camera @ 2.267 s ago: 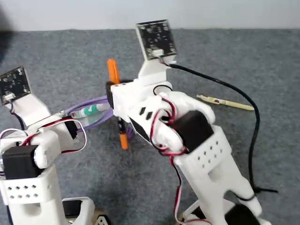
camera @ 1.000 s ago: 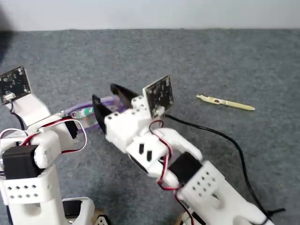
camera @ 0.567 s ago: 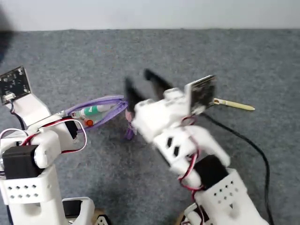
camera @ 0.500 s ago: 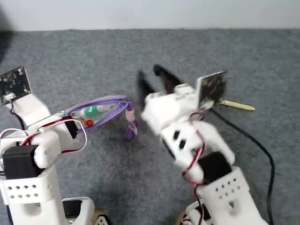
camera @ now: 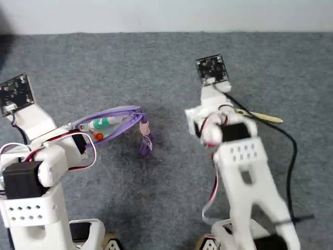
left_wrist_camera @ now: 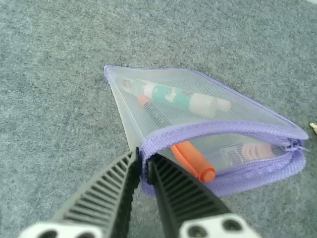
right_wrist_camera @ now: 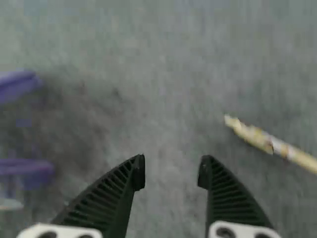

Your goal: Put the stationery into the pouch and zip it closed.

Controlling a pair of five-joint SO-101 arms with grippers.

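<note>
Behind the right arm, the pen (camera: 265,117) is partly covered; right gripper (right_wrist_camera: 171,173) fingers stand apart over open carpet (right_wrist_camera: 173,74) beside it. Left gripper (left_wrist_camera: 143,168) clamps the unzipped pouch (left_wrist_camera: 163,124) by its rim, 3 items inside, veiled by mesh.

The left claw (left_wrist_camera: 142,157) is pinched tight on the purple zip edge of the pouch (left_wrist_camera: 163,116), at the corner nearest it. Taking straight ahead of the claw as twelve o'clock, the see-through mesh pouch stretches off toward two o'clock over the grey worktop (left_wrist_camera: 49,74), its mouth gaping. Inside, a white-and-green tube (left_wrist_camera: 176,96) lies along the far wall. An orange marker (left_wrist_camera: 193,161) sits just past the claw at about one o'clock. A pale pink item (left_wrist_camera: 252,150), too veiled by the mesh to name, rests near the zip pull (left_wrist_camera: 295,145) at the far end
</note>
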